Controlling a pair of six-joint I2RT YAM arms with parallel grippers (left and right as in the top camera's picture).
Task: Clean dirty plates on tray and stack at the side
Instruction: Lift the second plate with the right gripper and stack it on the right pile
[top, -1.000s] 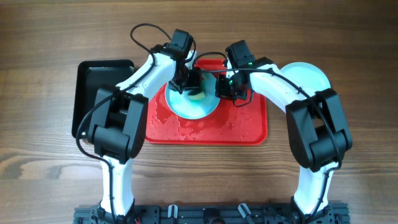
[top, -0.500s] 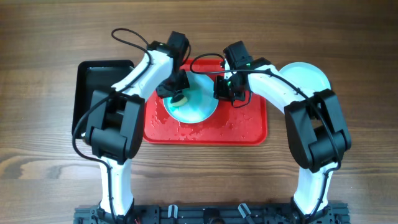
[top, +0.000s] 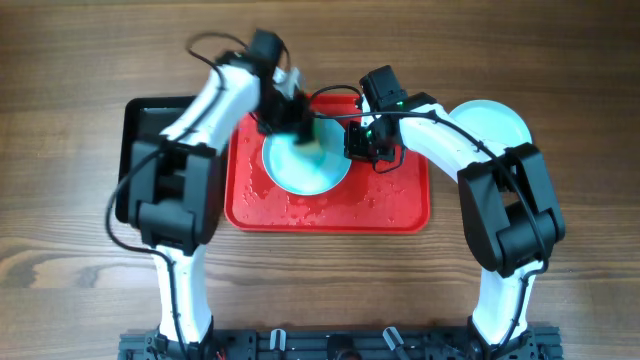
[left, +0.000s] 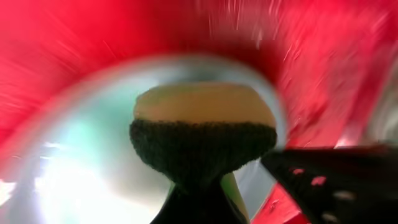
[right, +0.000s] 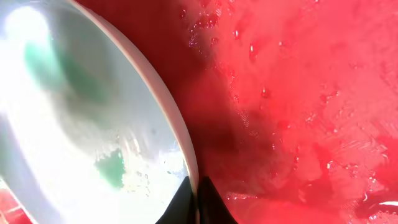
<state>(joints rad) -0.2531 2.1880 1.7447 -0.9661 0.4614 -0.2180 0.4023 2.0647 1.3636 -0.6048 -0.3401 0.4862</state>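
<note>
Only the right wrist view shows teal smears (right: 111, 171) on the aqua plate (right: 93, 112), its rim pinched by the right gripper (right: 198, 200). The blurred left wrist view shows the left gripper (left: 194, 186) clamping a yellow-and-green sponge (left: 202, 134). Overhead, both arms bend inward over the wet red tray (top: 390, 205) carrying that plate. On the wooden table (top: 80, 60), a second plate (top: 500, 118) lies right of the tray and a black tray (top: 140, 130) left.

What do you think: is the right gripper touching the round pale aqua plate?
Touching. The right wrist view shows the right gripper pinching the rim of the round pale aqua plate.
</note>
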